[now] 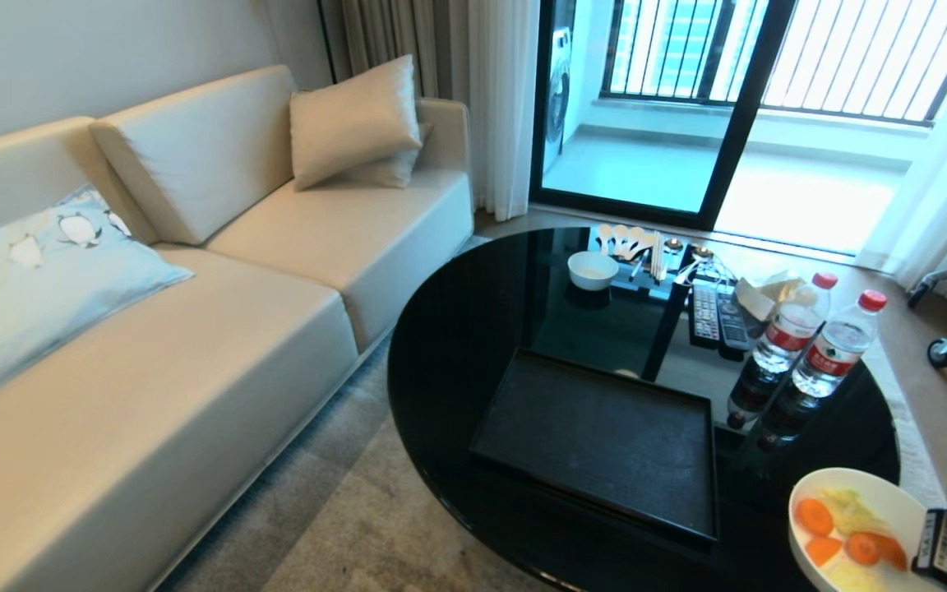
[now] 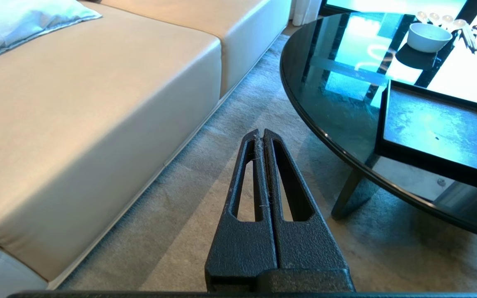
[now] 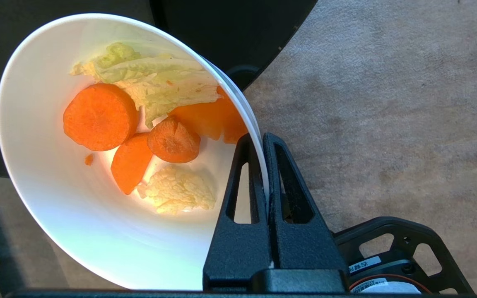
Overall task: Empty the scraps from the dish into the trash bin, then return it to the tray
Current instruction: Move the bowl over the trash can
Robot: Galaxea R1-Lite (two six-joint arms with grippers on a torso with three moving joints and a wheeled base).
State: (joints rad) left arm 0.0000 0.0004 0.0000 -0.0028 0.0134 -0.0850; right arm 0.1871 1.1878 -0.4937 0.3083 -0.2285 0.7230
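Two pincers are mine, and only the right one is holding anything. From my head, the dish (image 1: 860,526) sits just left of my right pincer (image 1: 938,543), off the table's (image 1: 457,345) near edge, the tray (image 1: 605,436) beyond it; no bin shows. The bottle labels (image 1: 823,360) are unreadable. My left pincer (image 2: 263,136) hangs pressed together over carpet (image 2: 189,231), farther off. My right pincer (image 3: 265,140) clamps the dish's rim (image 3: 255,124), scraps (image 3: 147,136) inside.

dish (image 1: 860,526) cut off by the head view's lower right corner, with the right end effector (image 3: 266,142) only partly in frame there. small items (image 1: 646,247) at the bench's (image 1: 473,329) far edge too small to tell. trash bin nowhere visible.
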